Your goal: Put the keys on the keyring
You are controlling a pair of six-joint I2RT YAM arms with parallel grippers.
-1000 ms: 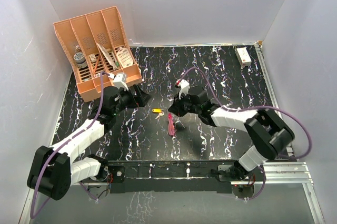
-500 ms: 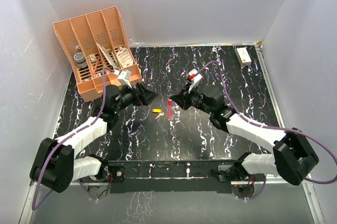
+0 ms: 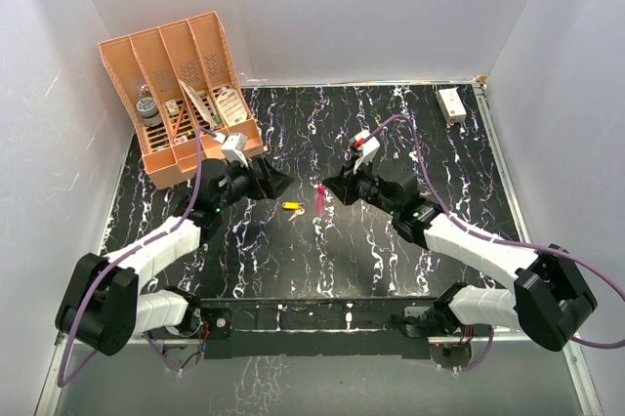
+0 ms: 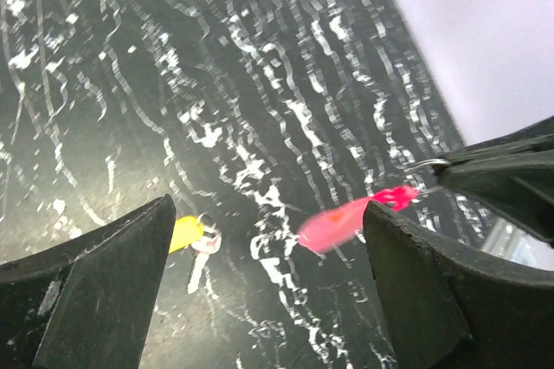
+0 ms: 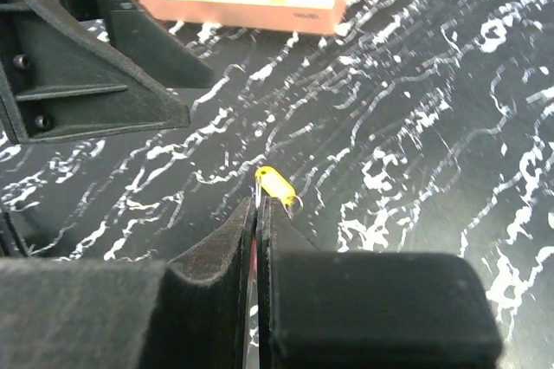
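The small yellow key [image 3: 290,206] lies flat on the black marbled table, between the two grippers. It also shows in the left wrist view [image 4: 186,232] and the right wrist view [image 5: 275,185]. My right gripper [image 3: 328,189] is shut on the metal ring end of the pinkish-red keyring strap [image 3: 319,197]. The strap hangs just above the table, right of the key. In the left wrist view the strap [image 4: 346,220] dangles from the right gripper's fingertips [image 4: 485,180]. My left gripper [image 3: 276,182] is open and empty, well above the table just behind the key. In the right wrist view the right gripper [image 5: 262,213] is closed, with the key just beyond its tips.
An orange desk organizer [image 3: 186,94] holding several small items stands at the back left, close behind the left gripper. A small white box [image 3: 451,104] sits at the back right. White walls enclose the table on three sides.
My right gripper has lifted the keyring strap off the table. The strap now hangs near the key. My left gripper moved slightly right, toward the key.
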